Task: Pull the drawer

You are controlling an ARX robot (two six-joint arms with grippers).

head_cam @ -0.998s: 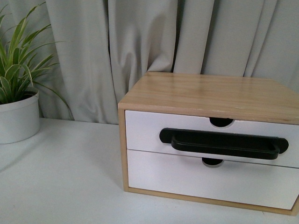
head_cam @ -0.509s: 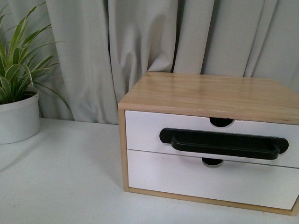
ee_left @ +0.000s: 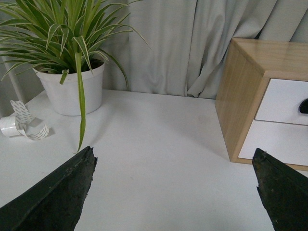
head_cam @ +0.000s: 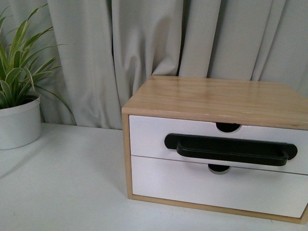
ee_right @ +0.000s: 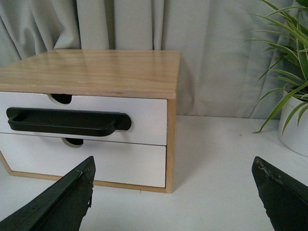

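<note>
A small light-wood cabinet (head_cam: 216, 96) stands on the white table. Its upper white drawer (head_cam: 149, 137) carries a long black bar handle (head_cam: 231, 149) and has a semicircular notch (head_cam: 227, 126) in its top edge; it sits shut, flush with the frame. In the right wrist view the drawer (ee_right: 149, 118) and handle (ee_right: 67, 121) lie ahead. My right gripper (ee_right: 173, 166) is open, short of the cabinet's corner. My left gripper (ee_left: 174, 156) is open over bare table, with the cabinet (ee_left: 240, 91) off to one side. Neither gripper shows in the front view.
A plain lower drawer front (head_cam: 211, 185) sits under the handled one. A potted spider plant (head_cam: 17, 110) stands at the left, and another pot (ee_right: 296, 125) shows in the right wrist view. A curled strip of tape (ee_left: 21, 127) lies near the plant. Grey curtain behind.
</note>
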